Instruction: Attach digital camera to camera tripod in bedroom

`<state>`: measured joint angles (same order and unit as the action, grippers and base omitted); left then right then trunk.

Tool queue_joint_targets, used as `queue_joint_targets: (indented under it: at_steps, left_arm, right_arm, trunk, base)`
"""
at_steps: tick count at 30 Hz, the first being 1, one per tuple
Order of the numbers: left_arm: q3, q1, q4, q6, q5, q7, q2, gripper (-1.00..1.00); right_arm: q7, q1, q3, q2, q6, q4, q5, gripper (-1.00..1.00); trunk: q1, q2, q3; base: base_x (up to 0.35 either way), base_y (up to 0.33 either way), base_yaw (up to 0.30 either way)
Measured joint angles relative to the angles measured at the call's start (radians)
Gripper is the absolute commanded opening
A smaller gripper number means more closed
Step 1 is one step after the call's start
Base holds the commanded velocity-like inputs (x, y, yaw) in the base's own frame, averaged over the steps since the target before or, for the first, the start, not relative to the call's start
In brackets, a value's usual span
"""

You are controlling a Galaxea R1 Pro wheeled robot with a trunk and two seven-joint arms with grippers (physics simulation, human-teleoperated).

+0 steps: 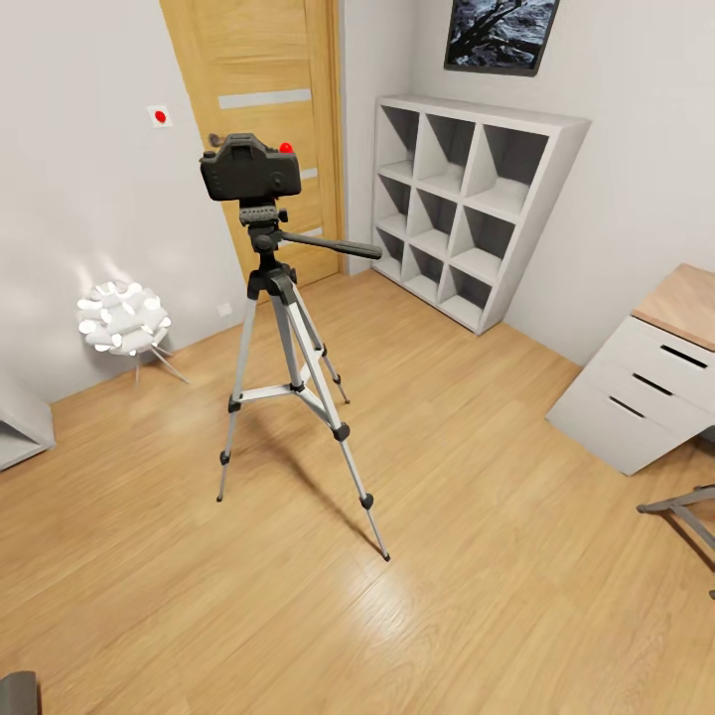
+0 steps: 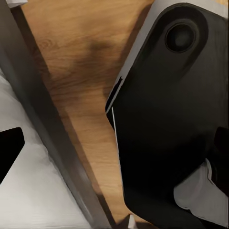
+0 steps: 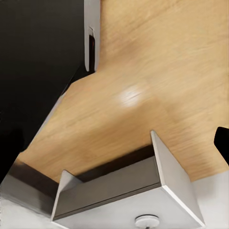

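In the head view the black digital camera [image 1: 250, 169], with a red dot on top, sits on the pan head of the camera tripod [image 1: 288, 367]. The tripod stands upright on the light wood floor with its silver legs spread and its long handle pointing right. In the left wrist view my left gripper [image 2: 114, 152] hangs low over the floor, one dark fingertip [image 2: 9, 150] at the frame's edge. My right gripper [image 3: 114, 143] likewise shows one dark fingertip [image 3: 222, 143] at the edge. Both are far from the camera, and nothing is between the fingers.
Behind the tripod are a wooden door [image 1: 268, 89] and a white cube shelf [image 1: 467, 209]. A white lamp [image 1: 124, 318] stands at the left and a drawer unit [image 1: 645, 387] at the right. A grey bed rail [image 2: 43, 119] and my black base [image 2: 176, 119] lie below the left gripper.
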<state>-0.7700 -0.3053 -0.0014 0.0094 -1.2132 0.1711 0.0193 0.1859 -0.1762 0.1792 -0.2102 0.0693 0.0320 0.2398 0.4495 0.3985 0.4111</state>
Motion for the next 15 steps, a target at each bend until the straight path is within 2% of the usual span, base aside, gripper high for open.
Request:
queue_joint_targets:
  at_steps: [5,15]
  left_arm:
    - [-0.001,0.001,0.001,0.002,0.001,-0.048,0.007,1.0]
    - [-0.001,0.002,0.0,-0.004,0.0,-0.069,0.012,1.0]
  right_arm:
    - [-0.001,0.001,0.0,0.005,0.001,0.0,-0.008,1.0]
    - [-0.002,0.001,-0.001,0.019,0.003,0.0,-0.014,1.0]
  trunk:
    - [0.0,0.0,0.0]
    - [0.0,0.0,-0.001]
  base:
    - [0.0,0.0,0.0]
    - [0.0,0.0,0.0]
